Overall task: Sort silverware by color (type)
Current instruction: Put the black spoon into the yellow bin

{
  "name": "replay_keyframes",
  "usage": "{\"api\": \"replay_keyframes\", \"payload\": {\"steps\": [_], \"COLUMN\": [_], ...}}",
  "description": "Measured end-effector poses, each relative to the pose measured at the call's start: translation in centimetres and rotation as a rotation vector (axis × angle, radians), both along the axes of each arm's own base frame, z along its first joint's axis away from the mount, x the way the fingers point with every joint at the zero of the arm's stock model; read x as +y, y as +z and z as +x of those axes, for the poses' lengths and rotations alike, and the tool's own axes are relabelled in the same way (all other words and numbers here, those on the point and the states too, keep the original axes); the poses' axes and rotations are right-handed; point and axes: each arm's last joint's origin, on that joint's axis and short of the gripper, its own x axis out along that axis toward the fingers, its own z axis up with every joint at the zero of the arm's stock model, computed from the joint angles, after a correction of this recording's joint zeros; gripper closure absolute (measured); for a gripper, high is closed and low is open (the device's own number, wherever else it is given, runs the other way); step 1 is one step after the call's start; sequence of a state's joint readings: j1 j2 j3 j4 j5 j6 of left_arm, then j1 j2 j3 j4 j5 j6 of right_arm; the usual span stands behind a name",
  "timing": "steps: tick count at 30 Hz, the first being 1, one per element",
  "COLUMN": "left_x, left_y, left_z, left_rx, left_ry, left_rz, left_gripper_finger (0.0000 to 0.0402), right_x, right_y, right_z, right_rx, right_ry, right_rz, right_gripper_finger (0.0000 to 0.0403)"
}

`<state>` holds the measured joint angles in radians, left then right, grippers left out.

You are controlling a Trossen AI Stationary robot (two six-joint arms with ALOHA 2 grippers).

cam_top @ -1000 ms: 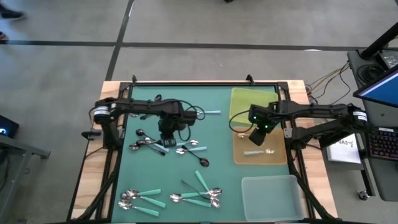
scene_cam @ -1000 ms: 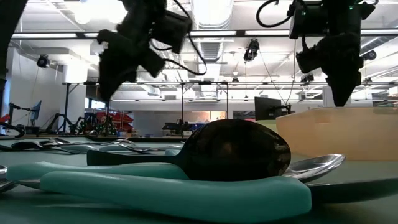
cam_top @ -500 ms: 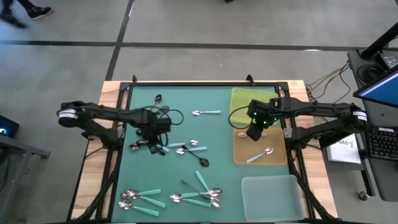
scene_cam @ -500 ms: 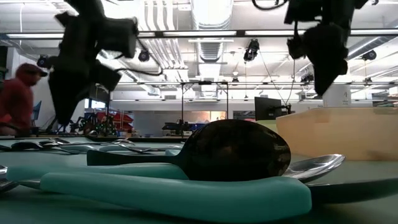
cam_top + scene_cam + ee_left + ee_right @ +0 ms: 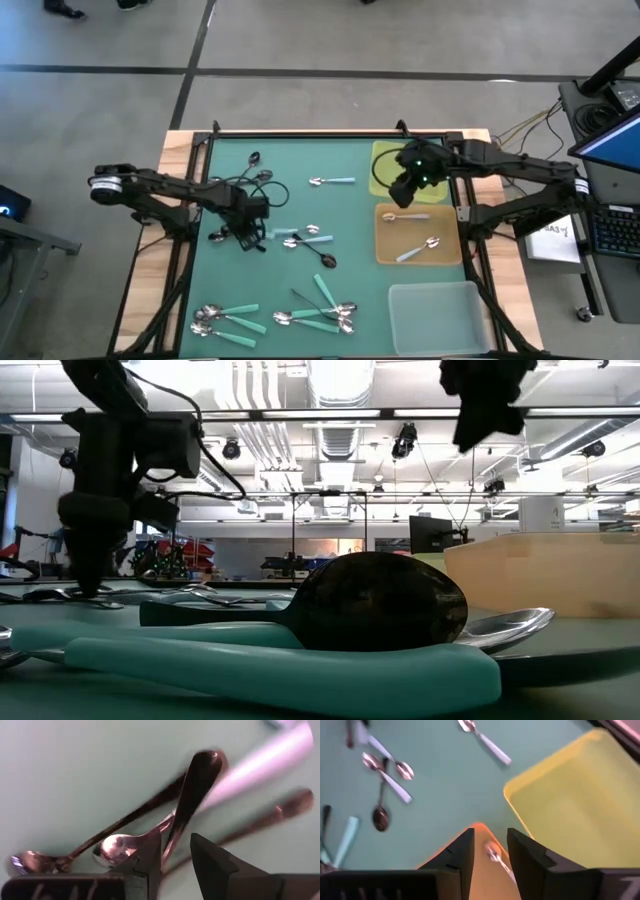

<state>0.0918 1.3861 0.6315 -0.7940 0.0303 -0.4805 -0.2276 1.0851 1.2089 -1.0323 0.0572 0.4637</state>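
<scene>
Several spoons lie on the green mat: dark-handled ones point(image 5: 225, 236) at the left, light-blue ones point(image 5: 305, 238) in the middle, teal ones point(image 5: 320, 310) near the front. My left gripper point(image 5: 175, 862) points down over the dark cluster, open, a finger on either side of one dark spoon's handle point(image 5: 182, 810); I cannot tell whether it touches. My right gripper point(image 5: 398, 195) hangs open and empty, high above the seam between the yellow tray point(image 5: 385, 160) and the orange tray point(image 5: 445, 235). Two light-handled spoons point(image 5: 403, 216) lie flat in the orange tray.
A clear tray point(image 5: 440, 315) sits at the near right corner. One light-blue spoon point(image 5: 330, 181) lies alone at the far middle, a dark one point(image 5: 325, 258) near the centre. Black rails frame the mat. In the low view a dark spoon bowl point(image 5: 380, 600) fills the foreground.
My left gripper has gone toward the table's left edge and down onto the dark spoon cluster, rolling at the wrist. My right gripper has risen and drawn toward the far edge, uncovering a spoon that lies in the orange tray.
</scene>
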Motion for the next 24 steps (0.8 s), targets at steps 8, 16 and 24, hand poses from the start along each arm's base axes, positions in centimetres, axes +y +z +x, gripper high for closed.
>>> {"api": "replay_keyframes", "payload": {"steps": [8,16,24], "left_x": [0.1,0.1,0.1], "left_y": [-0.4,-0.4,-0.5], "left_z": [0.2,0.2,-0.1], "left_rx": [-0.026,-0.029,-0.008], "left_ry": [-0.006,-0.004,0.002], "left_rz": [0.027,0.024,0.018], "left_gripper_finger": [0.0376,0.0397,0.0391], "right_x": [-0.3,-0.4,-0.5], "right_y": [1.3,1.0,0.5], "right_z": [0.2,0.6,1.1], "right_rx": [-0.021,-0.008,0.020], "right_ry": [-0.043,-0.059,-0.057], "right_rz": [-0.069,-0.064,-0.059], "right_gripper_finger": [0.0305,0.0307,0.0302]}}
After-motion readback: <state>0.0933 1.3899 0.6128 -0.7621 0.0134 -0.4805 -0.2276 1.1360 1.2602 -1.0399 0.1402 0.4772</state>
